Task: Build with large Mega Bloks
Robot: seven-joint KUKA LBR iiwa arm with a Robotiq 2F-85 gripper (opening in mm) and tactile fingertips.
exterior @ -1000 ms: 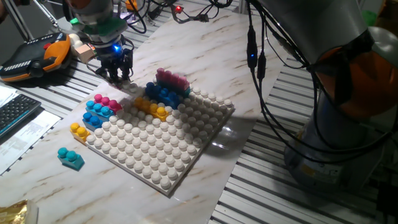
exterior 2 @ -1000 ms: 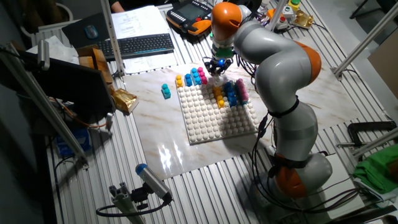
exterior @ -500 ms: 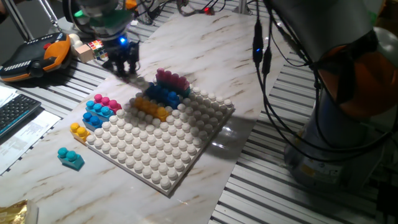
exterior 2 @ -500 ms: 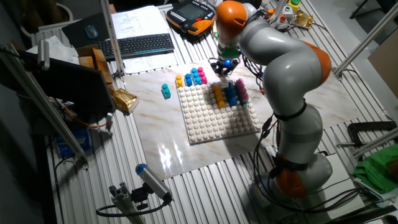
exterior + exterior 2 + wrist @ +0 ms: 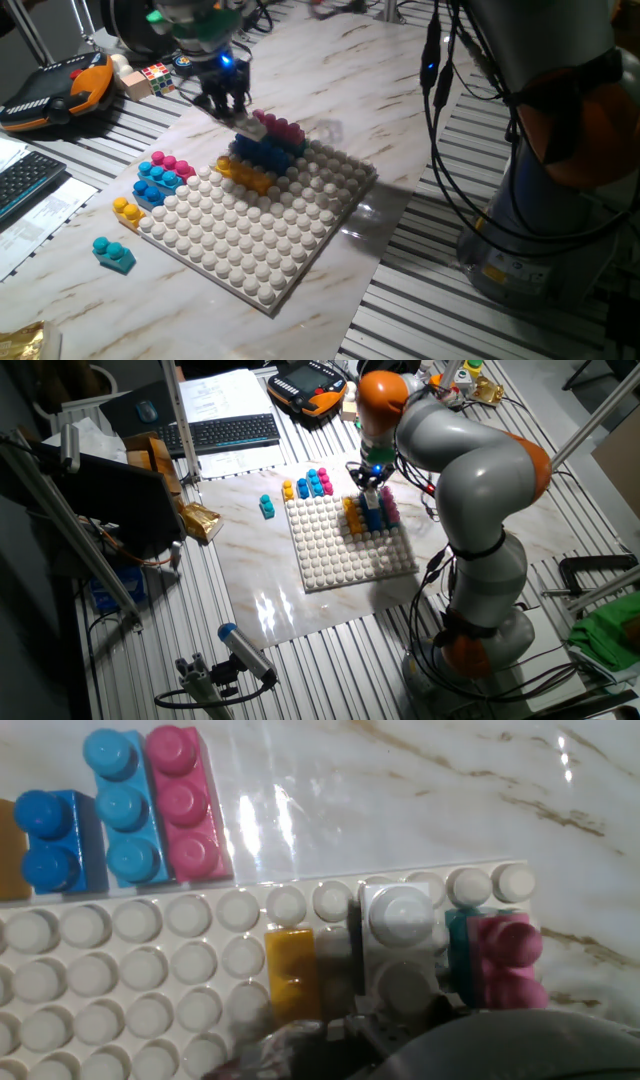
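Holding a white brick point(image 5: 251, 124) tight, the gripper point(image 5: 232, 106) hangs over the blue brick point(image 5: 264, 152), between the yellow brick point(image 5: 245, 174) and pink brick point(image 5: 279, 128).

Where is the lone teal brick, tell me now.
In one fixed view the teal brick lies alone on the marble tabletop, off the white baseplate beyond its left corner, nearest the yellow brick.

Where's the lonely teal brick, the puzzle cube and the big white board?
teal brick point(image 5: 114, 254), one fixed view, its studded top.
puzzle cube point(image 5: 155, 76), one fixed view, its front face.
white board point(image 5: 262, 262), one fixed view, bare studs near its front.
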